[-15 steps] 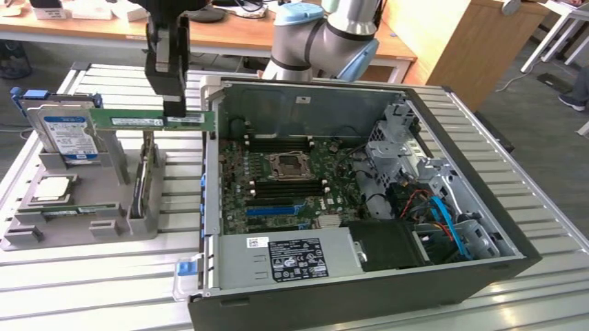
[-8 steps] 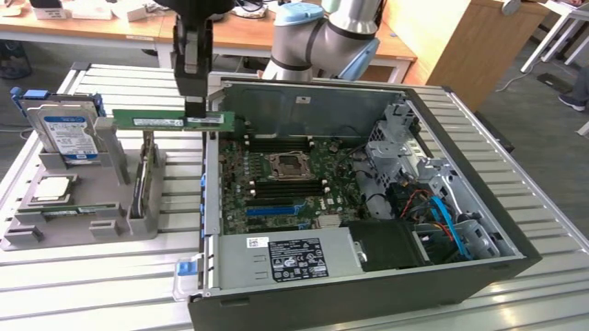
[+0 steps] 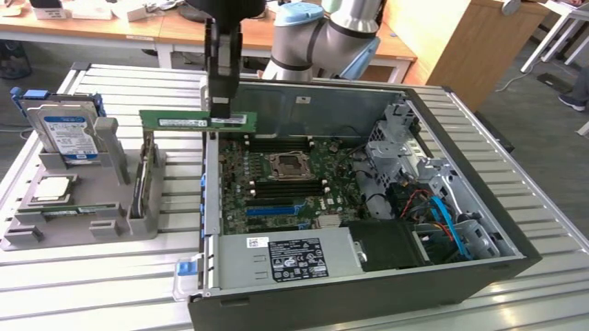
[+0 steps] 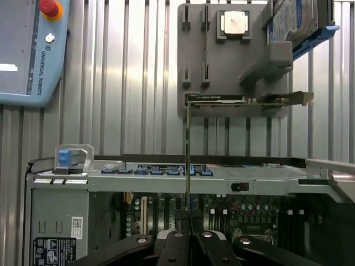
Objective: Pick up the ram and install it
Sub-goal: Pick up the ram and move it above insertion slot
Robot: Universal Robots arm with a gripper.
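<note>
My gripper [image 3: 221, 110] is shut on the ram [image 3: 179, 121], a long green stick with a white label. The stick is held level on its edge in the air. It hangs over the open computer case's [image 3: 478, 207] wall on the exterior view's left, partly above the motherboard [image 3: 276, 186] and partly outside the case. In the wrist view the ram [image 4: 188, 149] shows edge-on as a thin line running out from my gripper [image 4: 188, 230], above the motherboard's black memory slots [image 3: 276, 181].
A grey parts holder [image 3: 101, 207] stands beside the case at the exterior view's left, with a hard drive [image 3: 69, 131] upright in it and a silver processor [image 3: 54, 187] lying flat. A teach pendant [image 4: 28, 50] lies on the slatted table. Drive cages and cables [image 3: 432, 200] crowd the case's right side.
</note>
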